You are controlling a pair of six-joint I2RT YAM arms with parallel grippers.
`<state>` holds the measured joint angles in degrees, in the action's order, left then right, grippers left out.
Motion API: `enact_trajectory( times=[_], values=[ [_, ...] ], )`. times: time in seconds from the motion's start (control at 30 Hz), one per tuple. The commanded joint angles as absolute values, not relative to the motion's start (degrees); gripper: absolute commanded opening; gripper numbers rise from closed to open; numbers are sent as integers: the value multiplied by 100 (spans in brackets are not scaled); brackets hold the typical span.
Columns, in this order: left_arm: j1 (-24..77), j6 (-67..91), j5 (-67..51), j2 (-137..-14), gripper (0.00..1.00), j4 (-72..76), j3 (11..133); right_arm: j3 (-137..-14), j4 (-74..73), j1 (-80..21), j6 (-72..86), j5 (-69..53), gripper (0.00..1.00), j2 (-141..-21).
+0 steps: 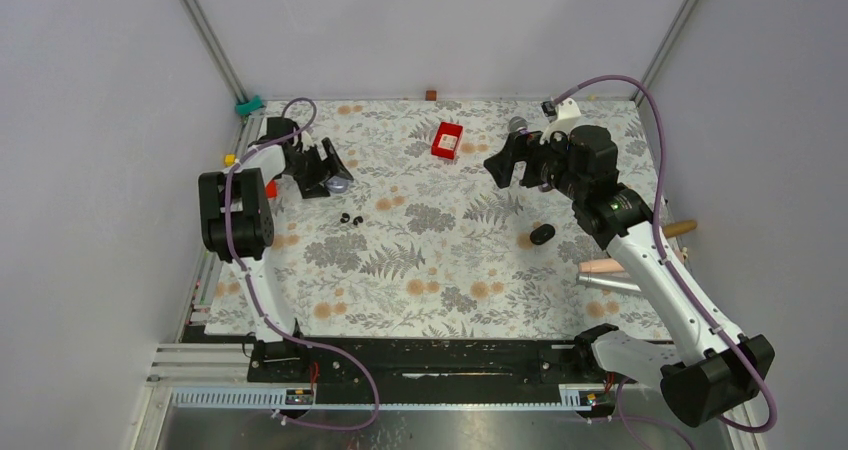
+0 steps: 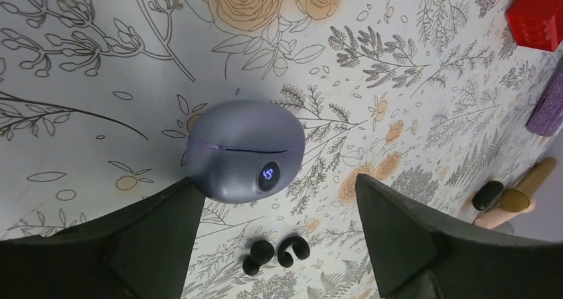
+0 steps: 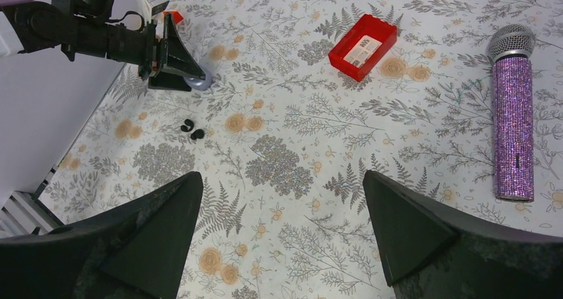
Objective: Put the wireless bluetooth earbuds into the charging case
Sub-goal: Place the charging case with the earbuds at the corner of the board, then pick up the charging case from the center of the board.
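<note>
The charging case (image 2: 242,149), a lavender-grey pebble with its lid shut and a small lit display, lies on the floral mat. My left gripper (image 2: 277,186) is open around its near end, and the left finger sits close against it. The two wireless bluetooth earbuds (image 2: 259,254) (image 2: 292,249), small, glossy and black, lie side by side on the mat just nearer than the case. In the top view the case (image 1: 341,183) is at the left gripper (image 1: 322,170), with the earbuds (image 1: 351,218) below it. My right gripper (image 3: 282,176) hangs open over bare mat, holding nothing.
A red box (image 1: 447,140) lies at the back middle. A purple glitter microphone (image 3: 512,113) is near the right arm. A black oval object (image 1: 542,234) sits right of centre. A beige piece (image 1: 605,267) and a silver cylinder (image 1: 610,283) lie at the right edge.
</note>
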<state>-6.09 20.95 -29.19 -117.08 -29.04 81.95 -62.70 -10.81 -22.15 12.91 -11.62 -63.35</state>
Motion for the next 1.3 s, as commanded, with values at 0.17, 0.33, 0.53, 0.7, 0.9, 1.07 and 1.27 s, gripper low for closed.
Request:
enact_trajectory(
  times=[0.17,0.33,0.53,0.7,0.9,1.07,1.27],
  values=[
    [-820,2013,-2630,-11188,99,-3156,8099,-6761,-1512,-2118,344,-340,99,-6138],
    [-912,1808,-2549,-10889,99,-3355,8165,-6912,-2296,-2112,-916,283,99,-6168],
    [-982,1319,-2364,-9717,99,-3237,7810,-6416,-3266,-1958,-2372,580,100,-6290],
    [-975,698,-2217,-8155,99,-2749,7168,-5777,-3562,-1634,-3402,546,100,-6684],
    [-976,41,-3593,-6547,99,-2416,6479,-5898,-3652,-1184,-4087,599,99,-7750],
    [-983,-402,-4813,-5998,99,-2815,6242,-6458,-3738,-983,-3819,483,95,-8845],
    [-980,-618,-4626,-5494,99,-2635,5840,-7034,-3461,-903,-3247,916,92,-9689]
  ],
)
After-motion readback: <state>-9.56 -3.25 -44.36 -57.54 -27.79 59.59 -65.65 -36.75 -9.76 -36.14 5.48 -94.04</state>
